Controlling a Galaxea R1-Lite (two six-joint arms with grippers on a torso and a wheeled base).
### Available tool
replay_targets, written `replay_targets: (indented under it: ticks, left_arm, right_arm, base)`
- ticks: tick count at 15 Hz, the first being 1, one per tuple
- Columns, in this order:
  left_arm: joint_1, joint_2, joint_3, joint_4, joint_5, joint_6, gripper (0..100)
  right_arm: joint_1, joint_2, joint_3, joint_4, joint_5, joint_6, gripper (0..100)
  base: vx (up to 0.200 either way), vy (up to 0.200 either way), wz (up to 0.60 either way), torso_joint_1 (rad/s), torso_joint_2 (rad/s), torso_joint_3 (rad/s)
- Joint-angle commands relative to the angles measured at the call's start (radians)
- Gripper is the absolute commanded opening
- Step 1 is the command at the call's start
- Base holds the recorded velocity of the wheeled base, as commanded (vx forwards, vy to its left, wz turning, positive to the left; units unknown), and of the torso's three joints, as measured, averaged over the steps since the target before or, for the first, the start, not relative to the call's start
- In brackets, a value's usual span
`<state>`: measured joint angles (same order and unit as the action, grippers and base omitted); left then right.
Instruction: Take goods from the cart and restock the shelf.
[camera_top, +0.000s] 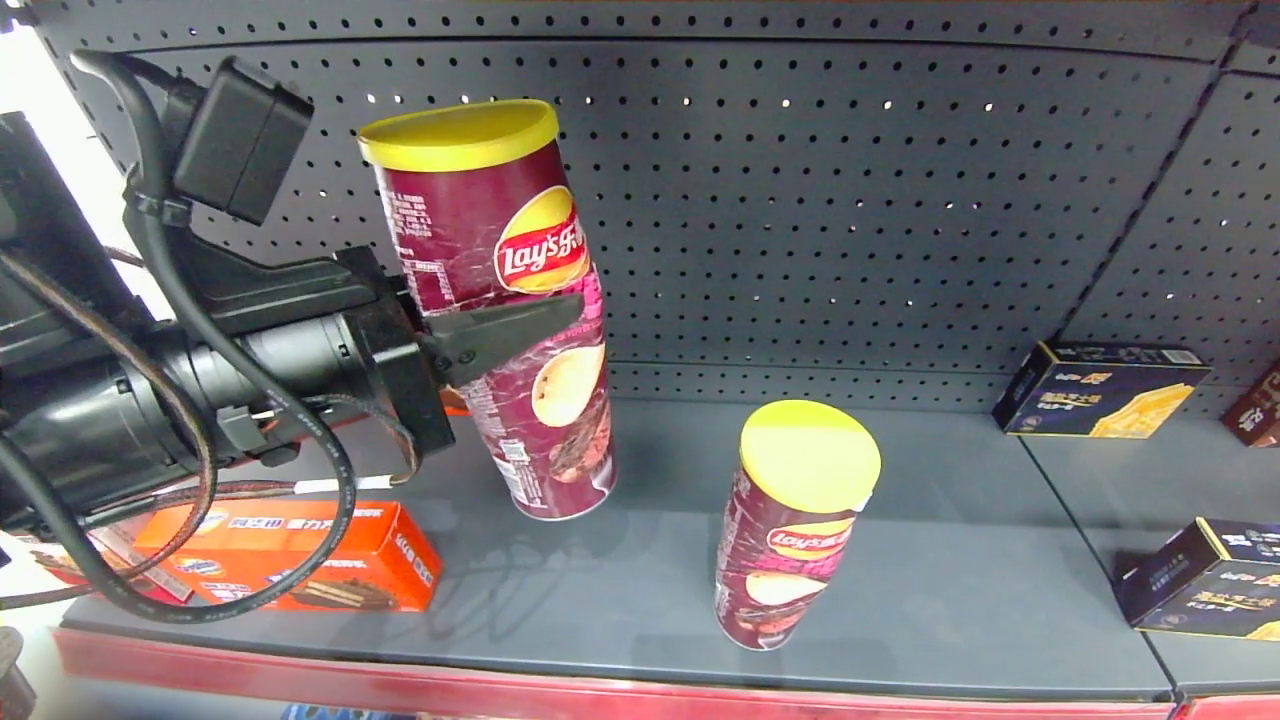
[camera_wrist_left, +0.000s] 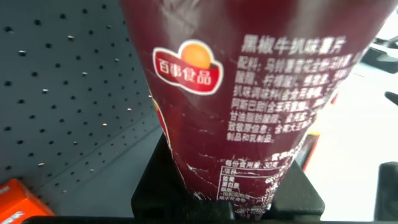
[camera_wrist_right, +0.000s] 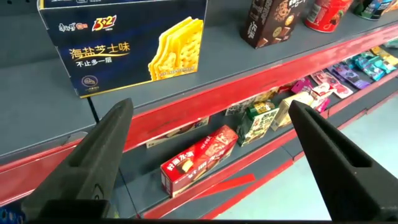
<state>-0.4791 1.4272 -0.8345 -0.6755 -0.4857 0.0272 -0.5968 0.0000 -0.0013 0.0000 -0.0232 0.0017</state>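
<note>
My left gripper (camera_top: 515, 330) is shut on a maroon chip can (camera_top: 500, 310) with a yellow lid. The can hangs tilted just above the grey shelf (camera_top: 620, 590), left of its middle. In the left wrist view the same chip can (camera_wrist_left: 249, 106) is gripped close to the camera. A second matching chip can (camera_top: 790, 525) stands upright on the shelf to the right of the held one. My right gripper (camera_wrist_right: 211, 155) is open with nothing between its fingers, below a shelf edge that carries a dark blue cracker box (camera_wrist_right: 127, 43).
An orange box (camera_top: 300, 555) lies at the shelf's front left under my left arm. Dark blue boxes (camera_top: 1100, 390) (camera_top: 1205, 580) sit on the neighbouring shelf to the right. A pegboard back wall (camera_top: 850, 200) stands behind. Lower shelves hold several small packs (camera_wrist_right: 199, 158).
</note>
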Motion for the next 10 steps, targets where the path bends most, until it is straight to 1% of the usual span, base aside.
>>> replay_targets:
  ticks: [1,2,3,5,8,9,10]
  left_arm:
    - [0.001,0.036,-0.015,-0.007,0.007,0.014,0]
    - [0.007,0.036,-0.031,0.001,-0.005,0.022,0]
    - [-0.006,0.052,-0.058,0.002,-0.014,0.020,0]
    - [-0.012,0.105,-0.092,0.001,-0.011,0.019,0]
    - [-0.015,0.107,-0.078,0.004,-0.008,0.019,0]
    - [-0.006,0.117,-0.084,0.001,-0.010,0.026,0]
    - [0.007,0.154,-0.094,-0.009,-0.010,0.062,0]
  right_arm:
    - [0.000,0.000,0.000,0.000,0.000,0.000,100]
    - [0.000,0.000,0.001,0.000,0.000,0.000,100]
    - [0.000,0.000,0.000,0.000,0.000,0.000,100]
    - [0.000,0.000,0.001,0.000,0.000,0.000,100]
    - [0.000,0.000,0.001,0.000,0.000,0.000,100]
    - [0.000,0.000,0.001,0.000,0.000,0.000,100]
    - [0.000,0.000,0.000,0.000,0.000,0.000,100]
  base:
    - [0.000,0.000,0.00,0.000,0.00,0.000]
    - [0.000,0.000,0.00,0.000,0.00,0.000]
    - [0.000,0.000,0.00,0.000,0.00,0.000]
    - [0.000,0.000,0.00,0.000,0.00,0.000]
    - [0.000,0.000,0.00,0.000,0.00,0.000]
    - [0.000,0.000,0.00,0.000,0.00,0.000]
    - [0.000,0.000,0.00,0.000,0.00,0.000]
